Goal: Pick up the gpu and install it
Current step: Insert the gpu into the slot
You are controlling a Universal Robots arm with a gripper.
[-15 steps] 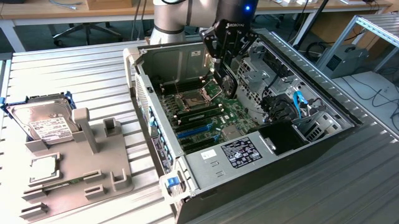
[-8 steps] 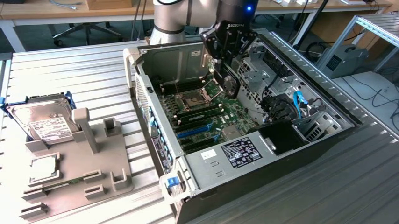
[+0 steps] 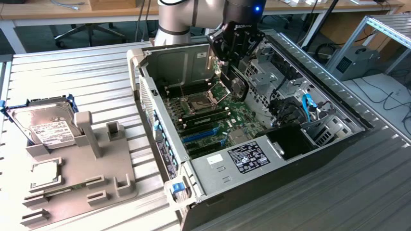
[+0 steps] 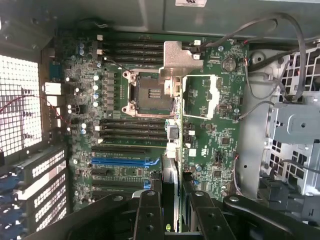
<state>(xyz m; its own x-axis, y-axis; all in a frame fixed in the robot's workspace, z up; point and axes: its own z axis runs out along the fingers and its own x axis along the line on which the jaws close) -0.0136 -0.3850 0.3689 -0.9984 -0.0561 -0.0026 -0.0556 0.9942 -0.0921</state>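
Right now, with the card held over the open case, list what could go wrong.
The gripper holds the gpu edge-on; it might tilt or slip when pressed down. The blue slot sits among crowded parts of the motherboard; a misaligned descent could jam the card against them. The open CPU socket lies close by and could be struck.

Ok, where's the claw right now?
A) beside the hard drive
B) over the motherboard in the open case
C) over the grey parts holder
B: the claw hangs over the motherboard inside the open case, gripping the gpu edge-on; the hard drive and grey parts holder lie outside it, on the exterior view's left.
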